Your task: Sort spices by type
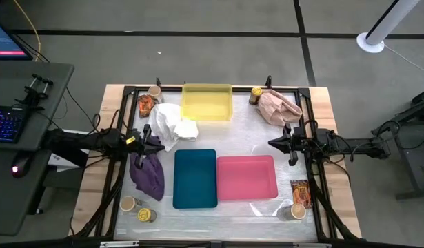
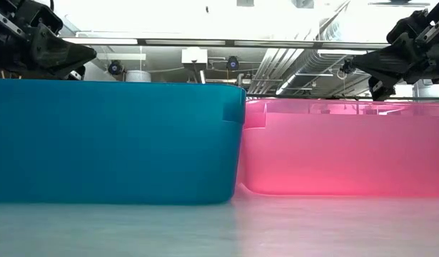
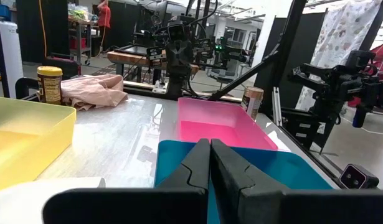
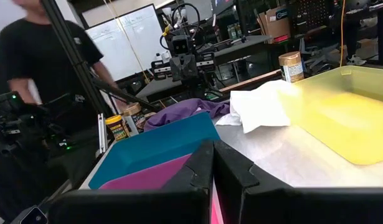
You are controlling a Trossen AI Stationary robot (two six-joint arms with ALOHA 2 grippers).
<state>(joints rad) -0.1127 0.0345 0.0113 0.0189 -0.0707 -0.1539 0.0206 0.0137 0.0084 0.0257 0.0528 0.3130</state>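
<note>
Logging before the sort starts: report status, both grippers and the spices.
Left gripper shut, empty, over the purple cloth. Right gripper shut, empty, past the pink tray. Spices unsorted at the table corners; trays empty. Orange-red packet beside the white cloth.

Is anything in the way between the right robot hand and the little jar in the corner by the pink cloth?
Yes. Seen from above, the pink cloth lies heaped between the right gripper and the yellow-lidded jar, right against the jar. The gripper would likely reach over it.
</note>
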